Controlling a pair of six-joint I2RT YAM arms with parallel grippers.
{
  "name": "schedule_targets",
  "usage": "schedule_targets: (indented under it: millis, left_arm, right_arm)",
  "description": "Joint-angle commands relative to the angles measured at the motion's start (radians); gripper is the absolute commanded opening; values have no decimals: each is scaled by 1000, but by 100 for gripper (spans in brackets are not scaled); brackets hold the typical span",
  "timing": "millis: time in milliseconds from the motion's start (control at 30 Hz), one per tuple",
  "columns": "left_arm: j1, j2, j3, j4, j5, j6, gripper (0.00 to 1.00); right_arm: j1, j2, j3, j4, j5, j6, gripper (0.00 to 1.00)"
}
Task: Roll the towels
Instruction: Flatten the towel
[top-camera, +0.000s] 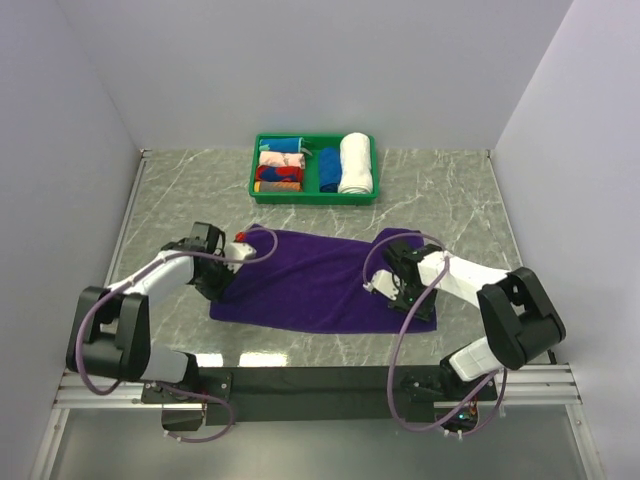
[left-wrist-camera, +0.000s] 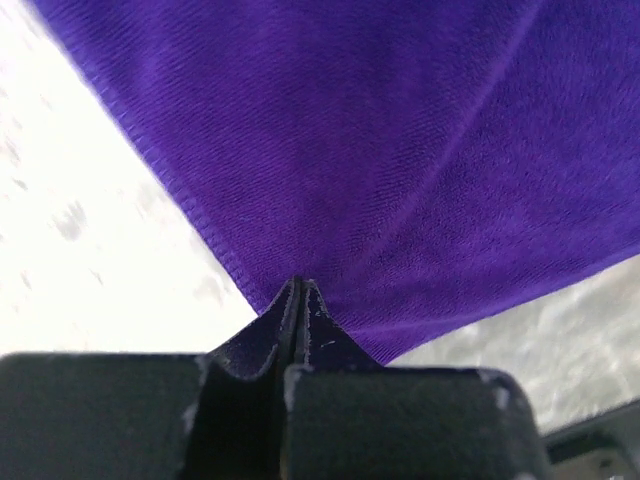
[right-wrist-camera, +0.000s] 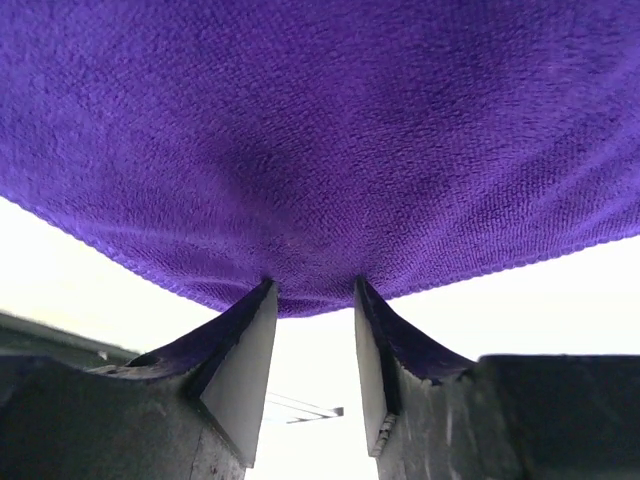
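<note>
Nearest, past the black base rail (top-camera: 320, 380), the purple towel (top-camera: 320, 280) lies spread flat on the tabletop (top-camera: 450, 210). No turn looks rolled yet, so all the rolling remains. The green tray (top-camera: 312, 199) behind holds rolled cloths (top-camera: 354, 165). Left wrist: the left pincer (left-wrist-camera: 299, 290) is pressed together at the towel's hem. Right wrist: the right pincer (right-wrist-camera: 312, 290) stands spread at the towel's edge.

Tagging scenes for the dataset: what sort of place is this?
Probably a lab robot test cell: plain white walls box in a marble-patterned table, two robot arms are mounted at its near edge, and a purple towel lies before a green tray of rolled cloths.
</note>
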Motion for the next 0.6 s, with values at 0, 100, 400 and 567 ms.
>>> schedule_targets:
  millis: [0,100,400,567]
  left_arm:
    - [6,-47,-70,-134,-91,61,1]
    - [8,-78,-50,-177,-114,55,1]
    - [104,-32,280,-366,113,83,24]
    - [208,121,548,-289,248,-27,40]
  right_arm:
    - [-6,-73,-12,-75,-31,-94,45]
    - [5,-115,26,-104,-84,-120,45]
    - [-145,-184,281,-222,-295,-133,49]
    - [-291,-43,514,-186,-415,54,50]
